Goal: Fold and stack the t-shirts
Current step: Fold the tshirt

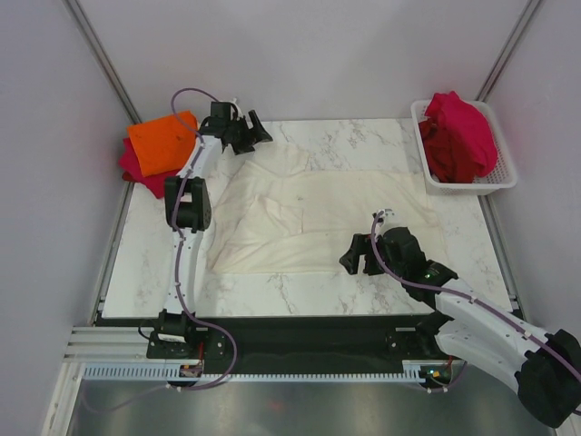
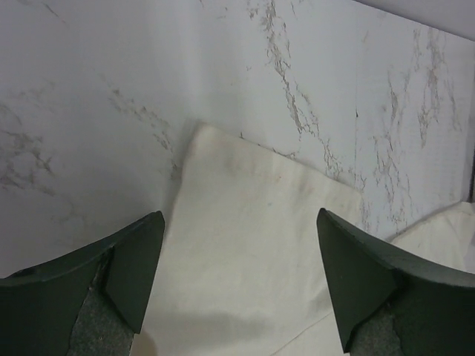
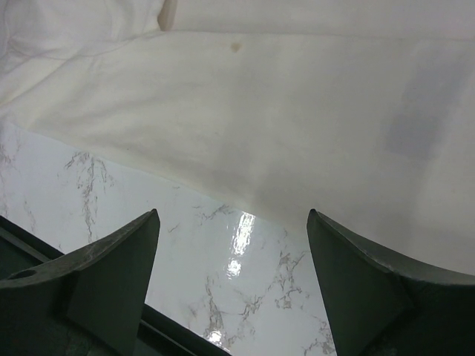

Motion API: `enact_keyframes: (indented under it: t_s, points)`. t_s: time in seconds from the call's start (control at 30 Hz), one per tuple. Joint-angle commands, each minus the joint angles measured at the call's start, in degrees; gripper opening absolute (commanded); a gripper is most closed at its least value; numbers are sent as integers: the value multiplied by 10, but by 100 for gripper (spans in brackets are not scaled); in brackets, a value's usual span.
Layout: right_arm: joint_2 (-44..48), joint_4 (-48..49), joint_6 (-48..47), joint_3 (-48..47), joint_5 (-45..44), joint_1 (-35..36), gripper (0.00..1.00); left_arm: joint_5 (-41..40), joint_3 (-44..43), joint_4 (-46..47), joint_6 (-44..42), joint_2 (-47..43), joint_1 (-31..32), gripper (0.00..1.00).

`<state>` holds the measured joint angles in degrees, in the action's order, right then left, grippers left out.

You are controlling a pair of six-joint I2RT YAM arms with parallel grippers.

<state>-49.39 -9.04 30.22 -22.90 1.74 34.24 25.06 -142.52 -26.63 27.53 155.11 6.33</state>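
Cream-white t-shirt (image 1: 309, 213) lies below your far-stretched left hand (image 1: 259, 132). Your right hand (image 1: 361, 260) hangs over its hem; both spread wide, holding nothing.

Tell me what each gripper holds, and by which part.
Nothing held: left gripper open over the cream-white cloth t-shirt, at its far corner; right gripper open at its near edge.

Crimson t-shirt (image 1: 130, 164) left of the cream t-shirt (image 1: 309, 213) mostly hidden under the orange t-shirt (image 1: 163, 143), crimson heap (image 1: 458, 136) in the basket (image 1: 469, 187) right of the cream t-shirt uncountable
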Motion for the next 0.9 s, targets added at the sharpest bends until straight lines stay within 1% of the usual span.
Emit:
enact_keyframes:
  t_s: [0.0, 0.13, 0.2, 0.3, 0.33, 0.37, 0.43, 0.47, 0.5, 0.53, 0.57, 0.63, 0.67, 0.7, 0.77, 0.8, 0.83, 0.87]
  points:
    - [3, 17, -5, -6, 7, -1, 89, 47, 4, 2, 49, 12, 14, 91]
    - [18, 7, -5, -6, 1, -1, 89, 42, -1, 1, 65, 17, 28, 90]
    - [22, 2, -7, -7, -1, -1, 89, 39, -7, 1, 66, 22, 34, 88]
    - [24, -5, -9, -10, -2, 0, 89, 33, -4, 1, 67, 27, 36, 76]
    - [25, -6, -9, -10, -2, 0, 90, 33, -4, 0, 69, 28, 36, 66]
    - [25, -6, -9, -9, -3, -1, 89, 33, -4, 0, 68, 30, 35, 61]
    - [24, -6, -10, -9, -4, 0, 89, 28, -6, 2, 68, 32, 36, 42]
    - [23, -6, -10, -9, -4, -1, 89, 26, -7, 1, 67, 31, 35, 29]
    - [22, -6, -11, -9, -6, -1, 89, 24, -9, 2, 64, 30, 36, 19]
    - [19, -5, -11, -11, -9, -1, 89, 22, -11, 1, 60, 25, 35, 7]
    - [17, -5, -10, -12, -14, -1, 89, 18, -11, 0, 59, 20, 35, 2]
    - [-1, -12, -1, -34, -44, -1, 89, 17, -7, 0, 51, 2, 34, 2]
    - [-11, -20, 3, -50, -86, -1, 90, 19, -3, 1, 49, -7, 33, 2]
    - [-25, -36, 3, -92, -102, 0, 90, 17, 13, 0, 46, -21, 33, 2]
    - [-67, -52, -8, -143, -135, -2, 90, 15, 42, -1, 34, -76, 33, 2]
    - [-82, -72, -13, -197, -168, -4, 90, 11, 74, 0, 30, -98, 32, 2]
    - [-97, -84, -19, -225, -188, -13, 90, 10, 89, 0, 18, -117, 33, 2]
    - [-124, -93, -23, -252, -202, -21, 91, 10, 103, -2, 13, -161, 32, 2]
